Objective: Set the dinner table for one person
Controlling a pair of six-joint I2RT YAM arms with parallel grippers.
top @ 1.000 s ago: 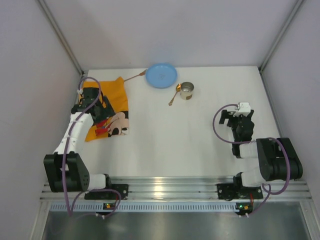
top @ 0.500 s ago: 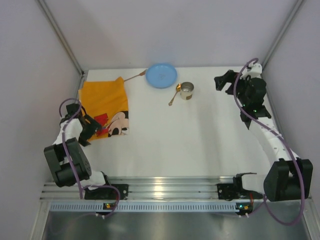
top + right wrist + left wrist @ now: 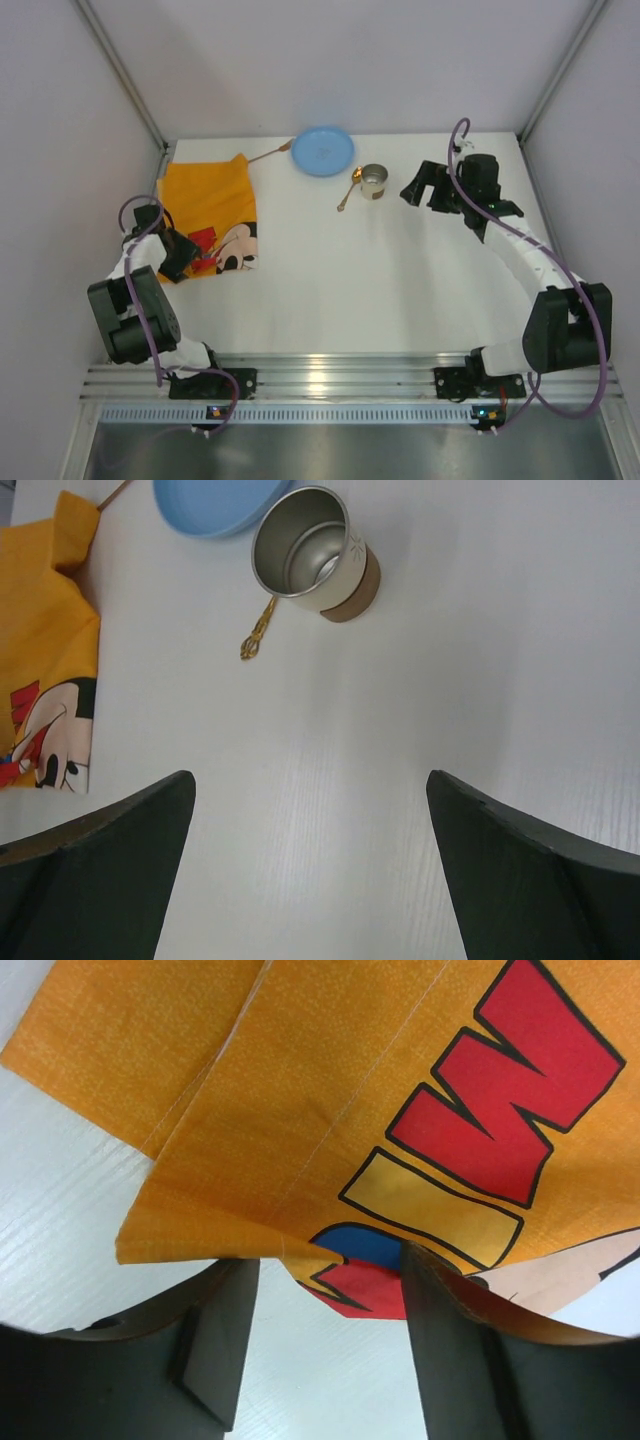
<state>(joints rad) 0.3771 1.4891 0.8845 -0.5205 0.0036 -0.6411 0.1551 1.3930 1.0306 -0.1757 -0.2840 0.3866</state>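
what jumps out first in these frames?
The orange Mickey Mouse cloth on the left side of the white dinner table grabs the eye first, with the left gripper open at its near edge. Along the far edge sit a blue plate, a metal cup and a gold spoon beside the cup. The right gripper hovers open, facing the cup.

Orange cloth (image 3: 205, 200), blue plate (image 3: 323, 150), steel cup (image 3: 374, 181), gold spoon (image 3: 347, 193)
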